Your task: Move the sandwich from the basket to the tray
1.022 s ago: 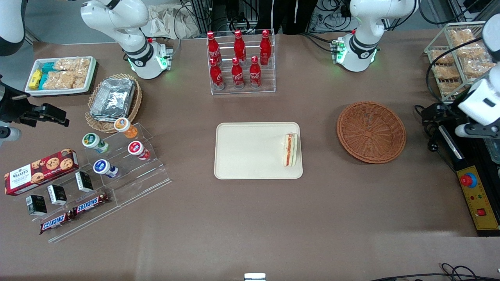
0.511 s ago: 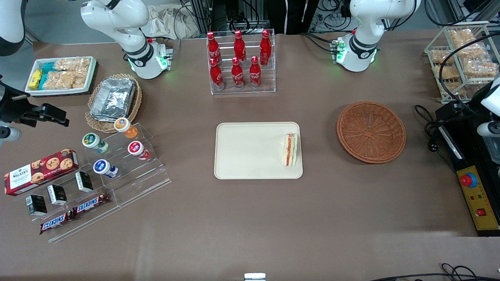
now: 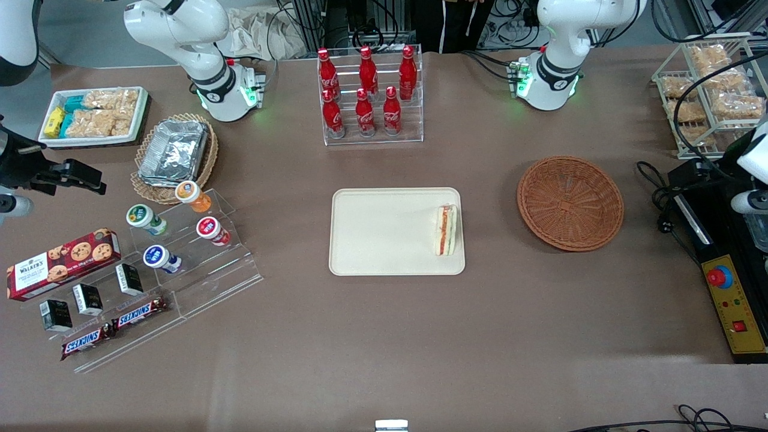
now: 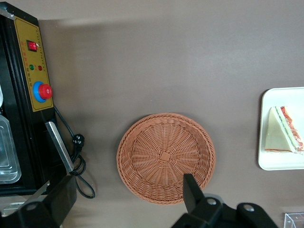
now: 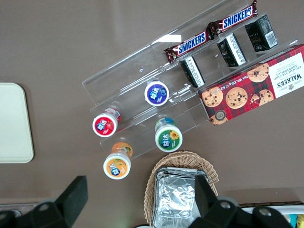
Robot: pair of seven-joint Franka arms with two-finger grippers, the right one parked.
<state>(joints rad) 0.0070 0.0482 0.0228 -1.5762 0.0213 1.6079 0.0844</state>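
Observation:
The sandwich [image 3: 445, 230] [image 4: 284, 130] lies on its side on the cream tray [image 3: 384, 231] [image 4: 285, 160], at the tray's edge nearest the basket. The reddish-brown wicker basket [image 3: 570, 203] [image 4: 165, 156] sits empty on the table, beside the tray toward the working arm's end. My gripper [image 3: 690, 173] [image 4: 127, 197] hangs high above the table at the working arm's end, past the basket and apart from it. It is open, its fingers spread wide with nothing between them.
A black and yellow control box with a red button [image 3: 732, 306] [image 4: 38, 90] and a cable [image 3: 660, 198] lie under the gripper. A wire rack of snack packets [image 3: 708, 84] stands nearby. A cola bottle rack [image 3: 369, 96] stands farther from the camera than the tray.
My arm and gripper have drawn away from the basket toward the working arm's end of the table, then nearly stopped. The sandwich, tray and basket have not moved.

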